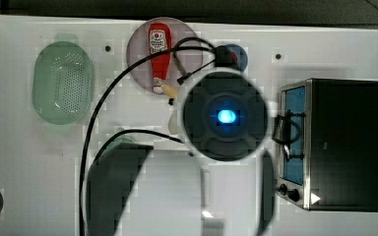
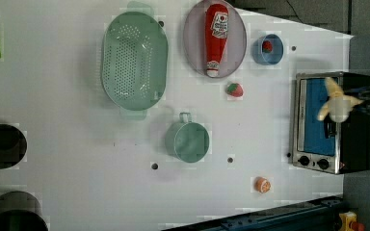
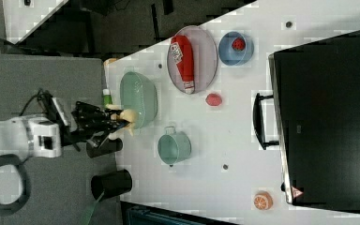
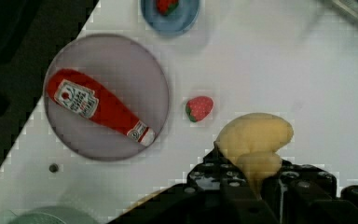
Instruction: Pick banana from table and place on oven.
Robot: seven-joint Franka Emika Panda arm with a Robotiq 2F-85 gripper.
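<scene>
**Above the table, banana held in the jaws**

In the left view, taking the oven (image 2: 354, 139) as landmark and going left to right: a green colander (image 2: 134, 60) lies far to the left view's left of it, then a green cup (image 2: 188, 140), then a plate (image 2: 192, 43) bearing a ketchup bottle (image 2: 216, 38). A strawberry (image 2: 234, 90) sits on the table (image 2: 67, 144) between plate and oven, a blue bowl (image 2: 265, 57) near the oven's far corner, an orange slice (image 2: 262, 185) near its knob end. The gripper (image 2: 341, 108) is clamped on the banana (image 2: 335, 91), which shows in front of the oven's glass door, lifted clear of the table. In the wrist view the banana (image 4: 256, 135) sits between the dark fingers (image 4: 223, 186).
</scene>
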